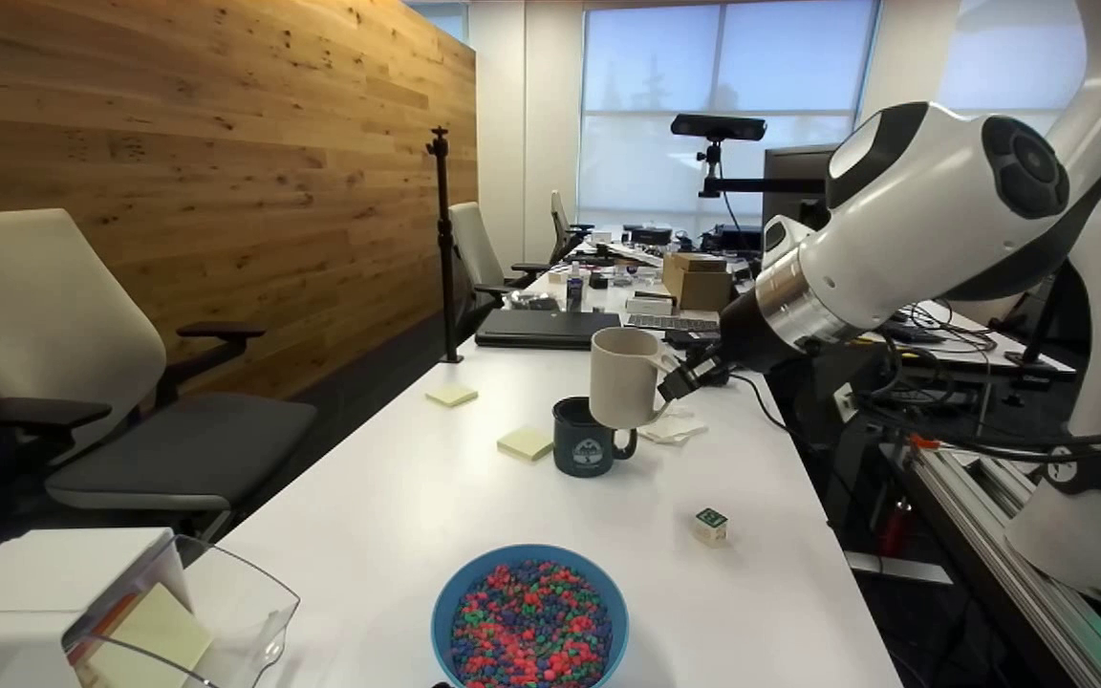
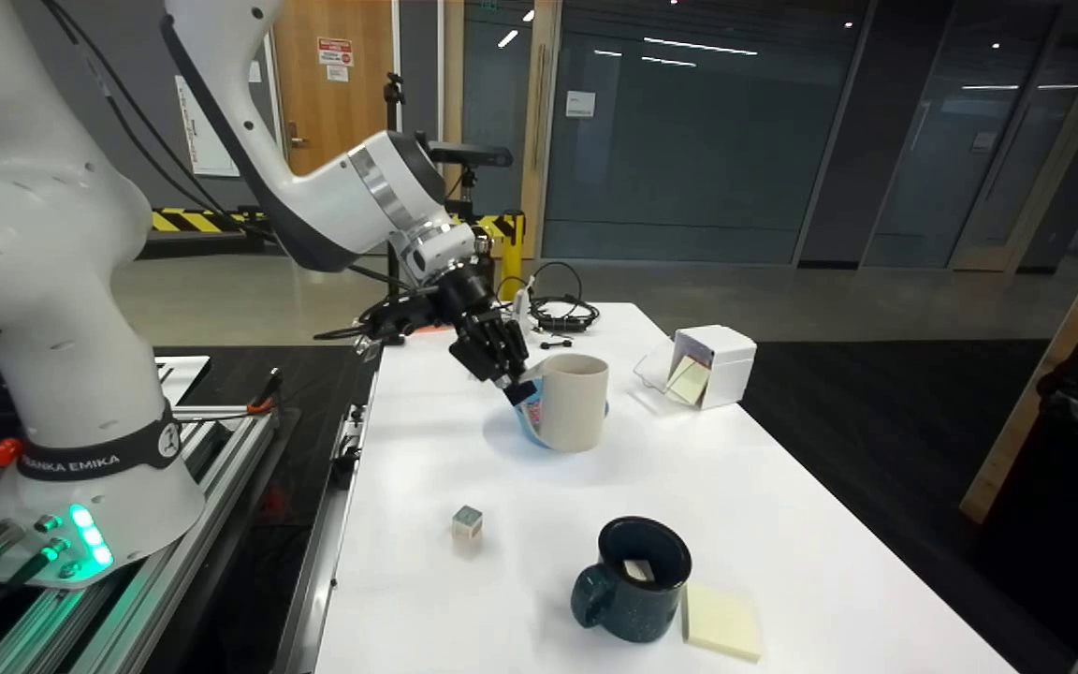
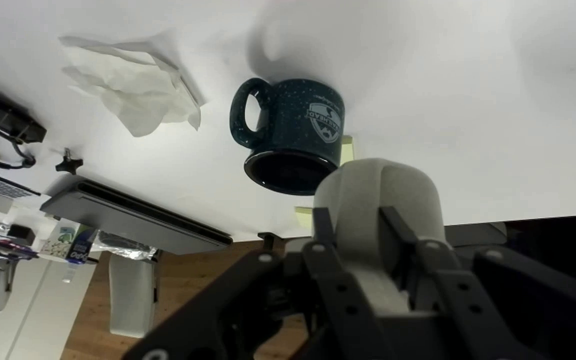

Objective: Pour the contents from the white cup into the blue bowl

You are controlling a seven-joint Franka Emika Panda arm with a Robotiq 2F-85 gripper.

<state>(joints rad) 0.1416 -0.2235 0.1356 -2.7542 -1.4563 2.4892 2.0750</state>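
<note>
The fingers [image 3: 397, 227] gripped the white cup [image 1: 621, 380] by its handle [image 3: 360, 230]; imo you needed it low over the blue bowl [image 1: 531, 553] before tipping slow.

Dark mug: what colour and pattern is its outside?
The mug is dark teal, pale-speckled, with a whitish emblem; clearest in the wrist view.

Near-upright white cup [image 1: 622, 384] aloft, blue bowl [image 1: 529, 552] of coloured bits [image 1: 533, 623]

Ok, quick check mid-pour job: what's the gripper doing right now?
Gripper: closed, holding the white cup by its handle.
</note>
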